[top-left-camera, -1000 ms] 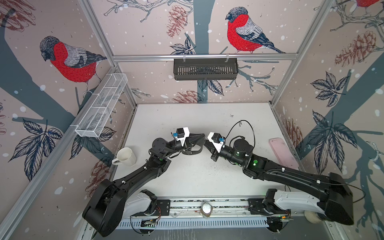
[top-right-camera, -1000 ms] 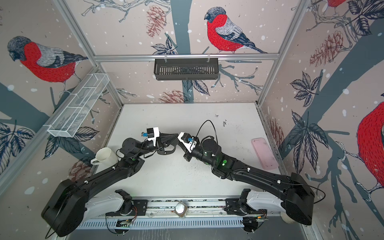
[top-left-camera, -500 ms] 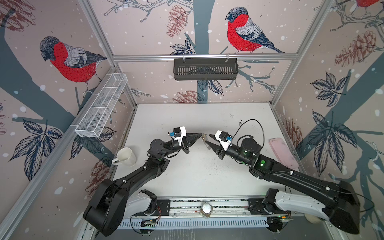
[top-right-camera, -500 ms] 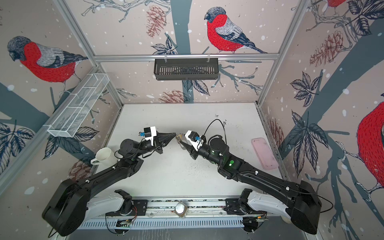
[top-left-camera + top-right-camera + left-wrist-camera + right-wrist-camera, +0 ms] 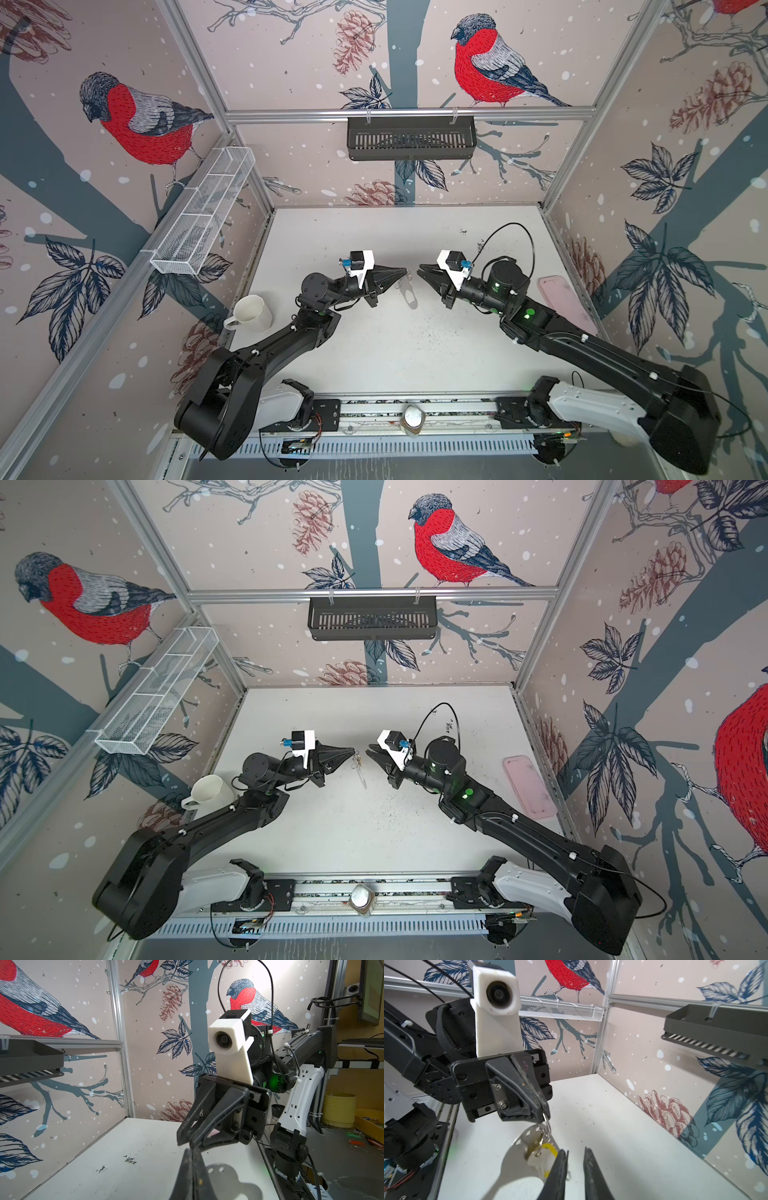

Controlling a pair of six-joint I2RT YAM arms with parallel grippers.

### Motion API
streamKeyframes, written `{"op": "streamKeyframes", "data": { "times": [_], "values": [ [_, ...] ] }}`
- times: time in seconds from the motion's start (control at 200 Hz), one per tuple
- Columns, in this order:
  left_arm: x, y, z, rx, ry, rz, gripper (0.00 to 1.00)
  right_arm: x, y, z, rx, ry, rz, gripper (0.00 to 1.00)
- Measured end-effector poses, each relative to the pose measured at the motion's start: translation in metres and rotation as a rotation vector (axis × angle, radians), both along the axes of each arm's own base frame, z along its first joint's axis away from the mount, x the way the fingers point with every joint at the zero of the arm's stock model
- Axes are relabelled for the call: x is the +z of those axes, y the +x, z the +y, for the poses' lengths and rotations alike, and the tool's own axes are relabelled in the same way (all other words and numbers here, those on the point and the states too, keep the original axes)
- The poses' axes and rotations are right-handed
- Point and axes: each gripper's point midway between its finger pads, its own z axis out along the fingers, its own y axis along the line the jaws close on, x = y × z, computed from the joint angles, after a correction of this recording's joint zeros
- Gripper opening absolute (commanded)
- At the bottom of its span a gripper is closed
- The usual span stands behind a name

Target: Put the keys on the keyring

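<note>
Right wrist view: left gripper (image 5: 543, 1109) hangs mid-air w/ fingers pressed together, pinching a small metal ring (image 5: 547, 1124); keyring (image 5: 527, 1157) plate dangles below it, above the worktop (image 5: 612, 1126).
Keys: pale silvery key w/ yellow tag (image 5: 548, 1152) hangs against the plate face, apparently already threaded on a ring; exact link hard to tell.
Right gripper: fingers (image 5: 558, 1172) slightly spread, nothing between them, tips just beside the yellow tag, not touching as far as visible.
Top views: left gripper (image 5: 401, 272) and right gripper (image 5: 422, 274) point at each other, tips apart; plate hangs between them (image 5: 360, 771), thin edge-on, pale, hard to make out.
Handling, keyring: likely stiff flat metal, light-ish; free to swing and twist from one ring, so any nudge prob. sets it turning.
Handling, keys: small, hard, smooth; tag prob. slippery plastic but the broadest flat face, best spot for a pinch. Key blade narrow, poor hold.
Where to hold: plate rim or handle cut-out would steady it better than the ring.
Elsewhere: white mug (image 5: 251, 316) at left, pink phone (image 5: 565, 303) at right, both well apart from the work.
</note>
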Motion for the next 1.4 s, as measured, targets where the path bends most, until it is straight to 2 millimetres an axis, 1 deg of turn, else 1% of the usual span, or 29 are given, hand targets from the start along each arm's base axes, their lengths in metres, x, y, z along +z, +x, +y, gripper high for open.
{"op": "streamKeyframes", "data": {
  "times": [0.105, 0.37, 0.525, 0.655, 0.916, 1.401],
  "values": [
    [0.0, 0.0, 0.0, -0.002, 0.0, 0.002, 0.0, -0.005, -0.003, 0.007, 0.045, -0.01, 0.015, 0.19],
    [0.0, 0.0, 0.0, -0.003, -0.001, 0.006, 0.0, -0.002, -0.014, 0.016, 0.118, -0.006, 0.015, 0.17],
    [0.001, -0.001, 0.0, -0.004, -0.002, 0.002, 0.0, -0.002, -0.017, 0.017, 0.129, -0.006, 0.016, 0.14],
    [0.001, -0.001, 0.0, -0.007, -0.002, 0.003, 0.0, -0.004, -0.016, 0.018, 0.126, -0.009, 0.019, 0.11],
    [0.001, -0.001, 0.0, -0.007, -0.002, 0.003, 0.0, -0.005, -0.014, 0.019, 0.12, -0.009, 0.019, 0.09],
    [0.002, -0.001, 0.0, -0.005, -0.004, 0.002, 0.0, -0.002, -0.009, 0.021, 0.111, -0.001, 0.009, 0.1]
  ]
}}
